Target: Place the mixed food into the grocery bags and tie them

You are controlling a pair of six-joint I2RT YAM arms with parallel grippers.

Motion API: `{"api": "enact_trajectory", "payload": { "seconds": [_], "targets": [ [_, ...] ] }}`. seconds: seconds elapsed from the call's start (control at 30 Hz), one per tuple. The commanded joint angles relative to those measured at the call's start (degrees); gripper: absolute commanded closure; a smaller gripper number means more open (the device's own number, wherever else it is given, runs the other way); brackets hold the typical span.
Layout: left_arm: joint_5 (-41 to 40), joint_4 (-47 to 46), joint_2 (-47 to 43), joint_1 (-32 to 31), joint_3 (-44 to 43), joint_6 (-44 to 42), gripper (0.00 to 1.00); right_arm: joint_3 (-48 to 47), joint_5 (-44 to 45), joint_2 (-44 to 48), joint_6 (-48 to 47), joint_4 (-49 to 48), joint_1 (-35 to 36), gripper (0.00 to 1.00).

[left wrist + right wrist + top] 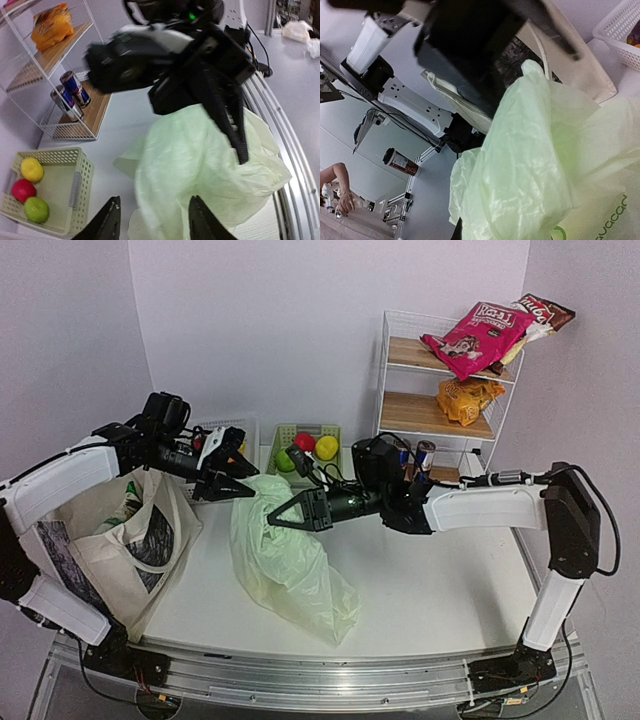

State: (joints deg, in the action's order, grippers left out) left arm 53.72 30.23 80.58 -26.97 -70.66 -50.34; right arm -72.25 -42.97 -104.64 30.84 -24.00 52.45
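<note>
On the pale-green plastic bag (535,165), green lettering low at one corner reads something like "avocad", cut off by the picture's edge. Up on the wire shelf (400,352), the pink snack packet (475,335) and the brown packet (545,310) beside it carry bold white lettering, too small to make out.

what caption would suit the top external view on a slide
Left arm and right arm, jaws at the top of the pale-green plastic bag, cream canvas tote beside it
</note>
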Motion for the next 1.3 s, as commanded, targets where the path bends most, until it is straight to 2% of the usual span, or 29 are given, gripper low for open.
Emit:
{"api": "enact_trajectory", "payload": {
  "seconds": [0.0,0.1,0.27,0.43,0.57,0.8,1.0,1.27],
  "targets": [
    [-4.89,7.76,-9.62,-9.94,0.75,-8.34,0.65,0.26,5.83,3.69,1.95,-2.57,0.33,1.0],
    [-3.98,7.53,-10.31,-11.01,3.17,-3.35,0.76,-1.56,6.07,2.42,3.33,-2.54,0.31,1.0],
    [-0.67,3.62,-9.51,-12.36,5.53,1.28,0.73,-2.76,7.48,2.07,3.92,-0.3,0.36,1.0],
    [-10.0,-0.64,-6.47,-13.11,8.33,1.92,0.71,-1.32,6.93,3.43,4.04,0.11,0.34,1.0],
    [-17.13,-6.69,-4.95,-12.51,7.83,6.95,0.73,-0.98,4.14,4.03,4.8,0.17,0.31,1.0],
    [-15.4,-3.98,-5.95,-9.96,9.34,3.67,0.76,-0.99,1.33,4.42,4.74,-0.02,0.36,1.0],
    [-16.43,-4.44,-4.93,-9.78,8.65,2.92,0.73,-2.75,-0.59,3.59,4.88,-0.01,0.35,1.0],
    [-6.48,-3.47,-4.84,-9.89,6.74,5.82,0.65,-3.77,3.14,2.0,4.2,-0.31,0.52,1.0]
  ]
}}
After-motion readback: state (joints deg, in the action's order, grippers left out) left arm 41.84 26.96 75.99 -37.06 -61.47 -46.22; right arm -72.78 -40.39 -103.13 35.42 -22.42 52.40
